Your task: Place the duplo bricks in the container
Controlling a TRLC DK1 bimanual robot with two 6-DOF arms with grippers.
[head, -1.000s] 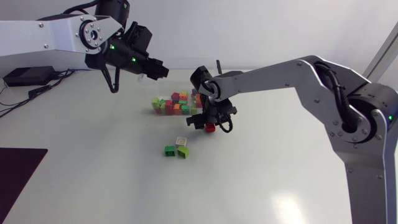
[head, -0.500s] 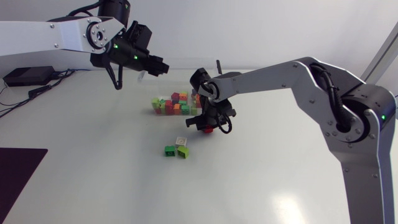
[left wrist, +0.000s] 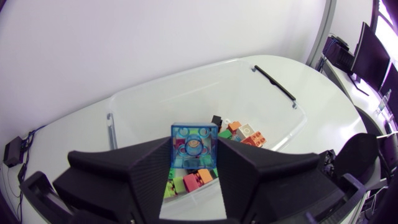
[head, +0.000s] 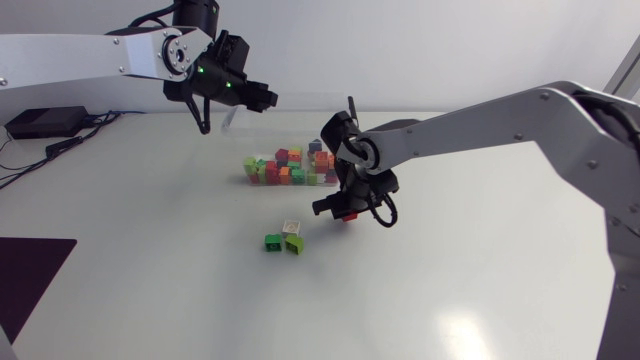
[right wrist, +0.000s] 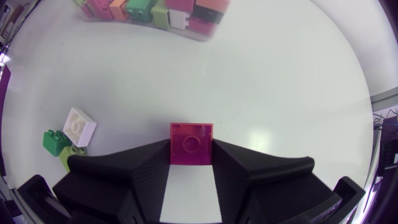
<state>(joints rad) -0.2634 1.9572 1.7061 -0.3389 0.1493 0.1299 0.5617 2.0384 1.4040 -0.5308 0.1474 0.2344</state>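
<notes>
left wrist view: left gripper [left wrist: 194, 154] clamps a blue brick [left wrist: 194, 143] above the container [left wrist: 264, 106]; right wrist view: right gripper [right wrist: 191, 150] pinches a red brick [right wrist: 191, 140] low over the table.

Robotics laboratory bench. A plain white worktop [head: 450, 290] is reached over by two jointed robot arms, the left arm [head: 80, 55] and the right arm [head: 480, 125]. The test objects are toy bricks: many fill a clear container [left wrist: 273, 124], three loose bricks [head: 284, 238] lie on the surface, the left tool [left wrist: 194, 152] clamps a blue brick [left wrist: 194, 138], the right tool [right wrist: 191, 152] a red brick [right wrist: 191, 138]. A black box [head: 45, 122] with cables [head: 25, 165] sits at the far left; a dark mat [head: 30, 285] covers the near left corner
</notes>
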